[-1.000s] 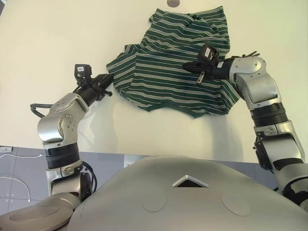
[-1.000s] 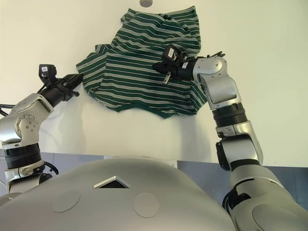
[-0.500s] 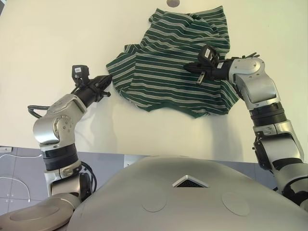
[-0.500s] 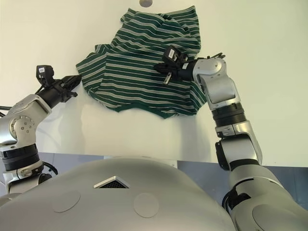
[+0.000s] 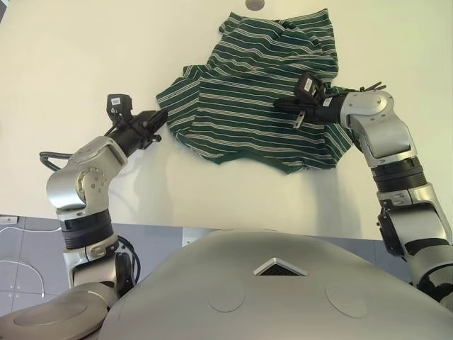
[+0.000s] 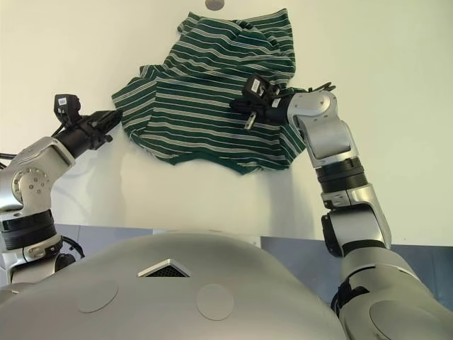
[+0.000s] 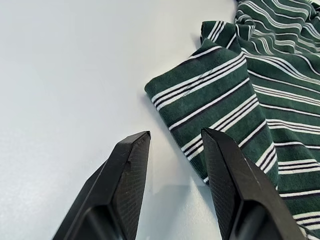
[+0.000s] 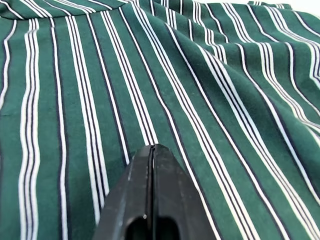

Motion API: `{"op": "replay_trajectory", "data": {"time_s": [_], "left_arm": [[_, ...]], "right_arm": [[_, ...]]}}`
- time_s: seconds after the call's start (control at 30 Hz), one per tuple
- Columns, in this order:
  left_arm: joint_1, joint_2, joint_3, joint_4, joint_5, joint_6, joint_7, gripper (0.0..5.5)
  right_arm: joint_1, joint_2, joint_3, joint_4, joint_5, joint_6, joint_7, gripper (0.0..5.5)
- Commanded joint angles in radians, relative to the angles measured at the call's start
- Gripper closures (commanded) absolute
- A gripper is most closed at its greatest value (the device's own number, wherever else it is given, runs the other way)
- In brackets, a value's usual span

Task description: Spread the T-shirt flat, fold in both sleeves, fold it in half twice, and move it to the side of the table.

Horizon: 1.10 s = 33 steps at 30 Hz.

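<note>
A green T-shirt with white stripes (image 5: pixel 248 92) lies crumpled and partly bunched on the white table (image 5: pixel 85 49). My left gripper (image 5: pixel 158 122) is open and low over the table, just off the shirt's left corner. In the left wrist view that striped corner (image 7: pixel 220 95) lies ahead of the gripper (image 7: pixel 175 137), with bare table between its fingers. My right gripper (image 5: pixel 281 104) is shut and hovers over the right middle of the shirt. The right wrist view shows its closed tips (image 8: pixel 151 148) pressed together above the striped cloth (image 8: pixel 75 75), with nothing held.
A small grey round object (image 5: pixel 254 3) sits at the table's far edge, just beyond the shirt. Bare table stretches left and right of the shirt. The table's near edge (image 5: pixel 177 225) runs in front of me, with grey floor and thin cables (image 5: pixel 21 273) below left.
My right gripper has drifted a little to the right over the shirt, still shut. The left gripper has barely shifted. The shirt has not moved.
</note>
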Motion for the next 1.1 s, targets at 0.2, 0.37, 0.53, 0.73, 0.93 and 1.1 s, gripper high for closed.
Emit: {"op": "replay_trajectory", "data": {"time_s": [0.2,0.37,0.53,0.73,0.93,1.1], "left_arm": [[-0.118,-0.045,-0.053,0.246,0.022,-0.067,-0.023,4.14],[-0.087,-0.042,-0.039,0.205,0.001,-0.083,-0.043,5.06],[0.017,-0.028,-0.001,0.036,-0.085,-0.05,-0.079,5.48],[0.187,0.073,0.051,-0.258,-0.21,0.031,-0.151,5.48],[0.259,0.128,0.122,-0.34,-0.281,0.065,-0.156,5.48],[0.262,0.238,0.0,-0.291,-0.174,0.042,-0.186,5.5]], "right_arm": [[-0.007,-0.02,0.042,-0.02,-0.024,-0.008,0.025,5.5],[0.021,-0.049,0.046,-0.044,-0.032,-0.016,0.049,5.5],[0.074,-0.147,0.066,-0.131,-0.017,0.001,0.163,5.5],[0.207,-0.324,0.084,-0.321,0.066,0.081,0.341,5.5],[0.202,-0.32,-0.021,-0.318,0.215,0.127,0.366,5.5],[-0.407,0.046,-0.235,0.339,0.267,0.188,-0.039,5.15]]}}
